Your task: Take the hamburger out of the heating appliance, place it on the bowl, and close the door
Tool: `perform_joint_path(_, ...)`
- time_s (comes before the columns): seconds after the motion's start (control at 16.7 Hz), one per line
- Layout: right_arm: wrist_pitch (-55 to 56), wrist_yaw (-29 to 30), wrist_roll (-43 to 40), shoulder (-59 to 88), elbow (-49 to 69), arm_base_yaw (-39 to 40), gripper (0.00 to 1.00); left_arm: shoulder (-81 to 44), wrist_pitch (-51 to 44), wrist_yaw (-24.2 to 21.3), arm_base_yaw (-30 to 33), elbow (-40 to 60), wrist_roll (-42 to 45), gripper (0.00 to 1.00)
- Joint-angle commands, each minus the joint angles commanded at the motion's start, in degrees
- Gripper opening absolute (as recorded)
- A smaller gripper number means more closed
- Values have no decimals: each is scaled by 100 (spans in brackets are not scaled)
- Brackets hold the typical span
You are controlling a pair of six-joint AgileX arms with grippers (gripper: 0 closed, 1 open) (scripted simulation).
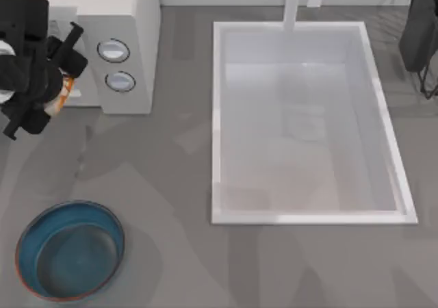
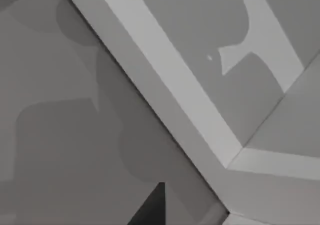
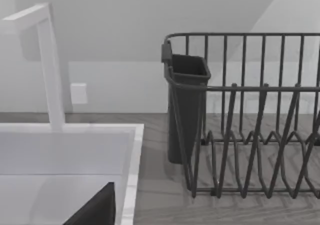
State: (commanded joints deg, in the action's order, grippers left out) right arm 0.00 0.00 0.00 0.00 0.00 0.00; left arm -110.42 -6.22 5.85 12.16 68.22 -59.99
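One small bun, the hamburger (image 1: 61, 92), shows in the top view as a pale patch with orange-brown marks, mostly hidden under the left gripper (image 1: 58, 75) at the open front of the microwave (image 1: 130, 44); whether the black fingers are clamped on it or standing apart cannot be told, since the arm covers them. So little of the bun shows that its long axis and heading cannot be read. The microwave is a white box at the back left of the table (image 1: 178, 185), its light grey panel facing up toward the camera and carrying two round silver-rimmed bluish knobs (image 1: 113, 50), one above the other in the top view. The left wrist view looks onto a flat white frame around a greyish window, the door (image 2: 170, 80), running slantwise across grey table. One round blue bowl (image 1: 34, 233), teal inside with a thin reddish-brown rim, sits near the front left corner, well apart from the microwave and holding nothing. One large white sink (image 1: 217, 116) fills the middle, with one white tap (image 1: 293, 3) at its back edge. The right gripper (image 1: 419, 27) is out of the top view, facing the back; its jaws cannot be judged. Its wrist view takes in one dark dish rack (image 3: 250, 135) with a dark cup holder (image 3: 185, 105) beside the sink.
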Motion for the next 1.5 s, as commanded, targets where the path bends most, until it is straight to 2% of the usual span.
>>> perform_joint_path(0.54,0,0,0,0,0,0,100,-1063,-5775,1705,1897,1430,-6196,0)
perform_joint_path(0.84,0,0,0,0,0,0,100,-1939,-8184,2432,2663,1549,-8767,0)
perform_joint_path(0.96,0,0,0,0,0,0,100,-2245,-8825,2629,2869,1518,-9431,0)
perform_joint_path(1.14,0,0,0,0,0,0,100,-2533,-9346,2793,3040,1467,-9958,0)
perform_joint_path(1.5,0,0,0,0,0,0,100,-2533,-9364,2858,3029,1510,-10015,0)
